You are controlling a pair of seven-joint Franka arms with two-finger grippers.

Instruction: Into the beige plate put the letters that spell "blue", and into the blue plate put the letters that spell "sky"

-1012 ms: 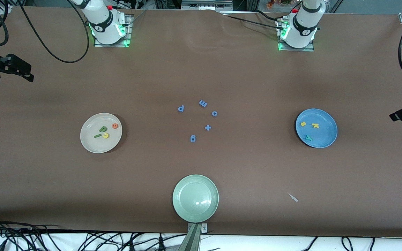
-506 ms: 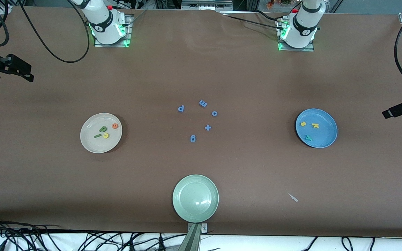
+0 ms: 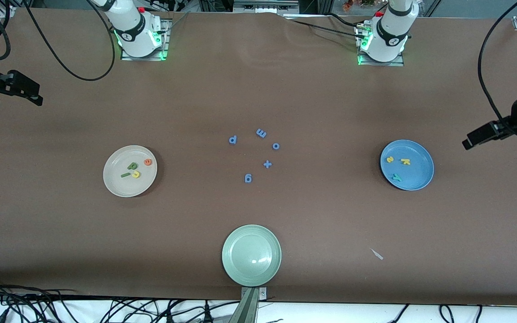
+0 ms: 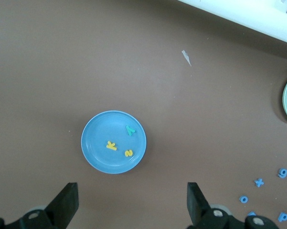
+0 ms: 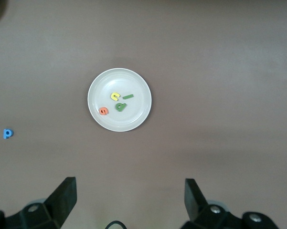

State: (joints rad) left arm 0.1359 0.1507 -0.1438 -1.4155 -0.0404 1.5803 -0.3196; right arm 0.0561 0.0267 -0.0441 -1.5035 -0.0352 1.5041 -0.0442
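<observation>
Three plates lay on the table: a beige plate (image 3: 114,185) at mid-left of the front view, a blue plate (image 3: 420,177) at mid-right, a green plate (image 3: 251,255) at bottom centre. The beige one held four small letters (image 3: 135,169): green b, dark-green l, yellow u, orange e. The blue one held three (image 3: 397,166): yellow s, yellow k, teal y. Five blue pieces (image 3: 258,154), a plus among them, sat loose at centre. The left gripper (image 4: 131,205) hung near the front view's right edge, the right gripper (image 5: 129,200) at its left edge; both jaws stood wide apart, holding nothing.
</observation>
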